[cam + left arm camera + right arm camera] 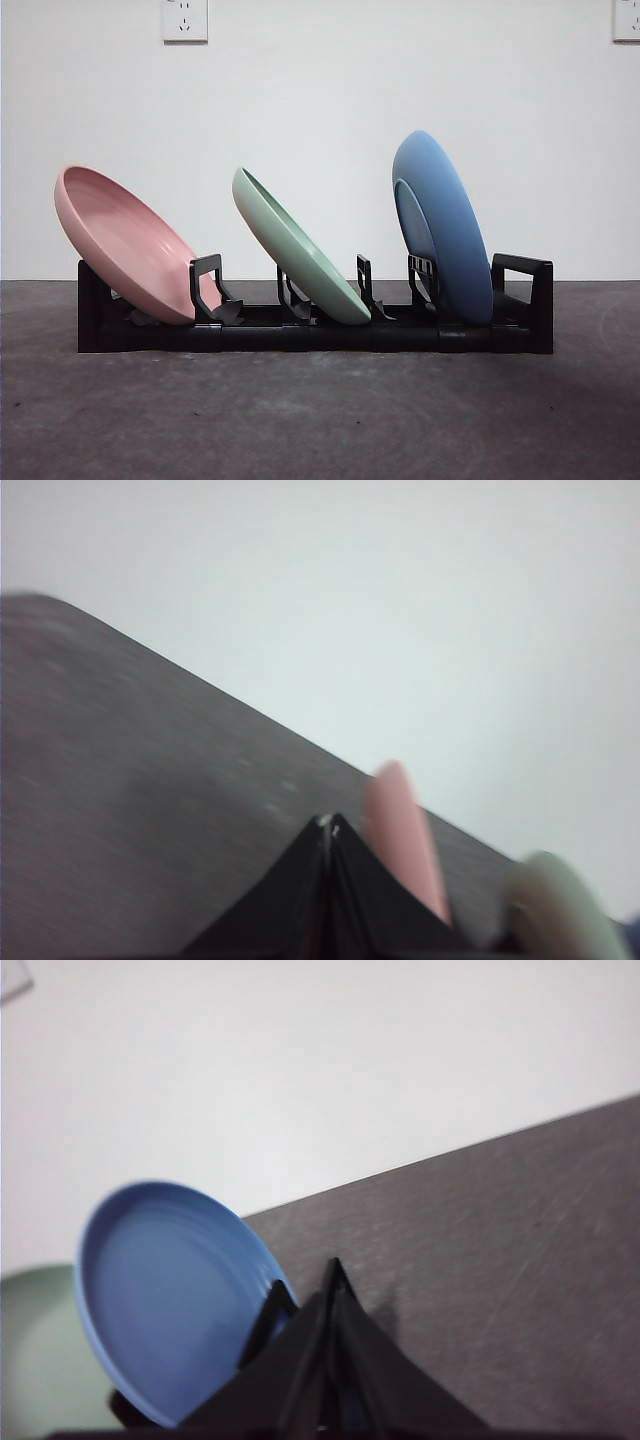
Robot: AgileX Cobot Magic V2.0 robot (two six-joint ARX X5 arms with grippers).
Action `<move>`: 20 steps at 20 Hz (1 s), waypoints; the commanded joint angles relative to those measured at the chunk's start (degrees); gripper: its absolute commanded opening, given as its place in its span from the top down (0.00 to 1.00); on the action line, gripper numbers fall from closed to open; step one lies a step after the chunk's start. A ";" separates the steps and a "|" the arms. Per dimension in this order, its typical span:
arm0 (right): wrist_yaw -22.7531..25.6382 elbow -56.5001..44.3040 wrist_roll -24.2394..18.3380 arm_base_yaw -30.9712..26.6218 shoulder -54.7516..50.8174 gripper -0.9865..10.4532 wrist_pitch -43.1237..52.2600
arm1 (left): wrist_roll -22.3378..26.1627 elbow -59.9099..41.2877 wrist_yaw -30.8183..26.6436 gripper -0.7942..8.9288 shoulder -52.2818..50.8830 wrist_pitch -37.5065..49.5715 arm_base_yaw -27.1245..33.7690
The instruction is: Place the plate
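Note:
A black dish rack (520, 335) stands on the dark table and holds three tilted plates: a pink plate (125, 243) at the left, a green plate (298, 250) in the middle and a blue plate (445, 222) at the right. No arm shows in the front view. My left gripper (329, 825) is shut and empty, with the pink plate (405, 835) and green plate (565, 910) just beyond it. My right gripper (333, 1265) is shut and empty, beside the blue plate (170, 1295); the green plate (35, 1350) shows at the picture's edge.
The dark grey table (320, 420) stretches in front of the rack. A white wall with two power sockets (185, 18) stands behind it.

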 commanded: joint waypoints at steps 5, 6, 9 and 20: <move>-1.99 6.19 7.67 -0.07 0.02 0.90 -0.52 | -7.72 7.69 7.37 0.91 2.82 -7.39 0.00; -2.67 7.61 7.67 -0.07 0.09 0.90 -1.75 | -7.17 9.46 8.70 0.91 3.69 -9.33 0.00; -4.28 13.68 7.65 -0.07 1.55 0.90 -8.90 | -3.96 16.17 13.31 0.91 7.17 -16.72 0.00; -13.35 37.79 5.90 -0.07 16.72 0.90 -36.09 | 9.57 44.37 16.57 0.91 23.76 -51.93 0.00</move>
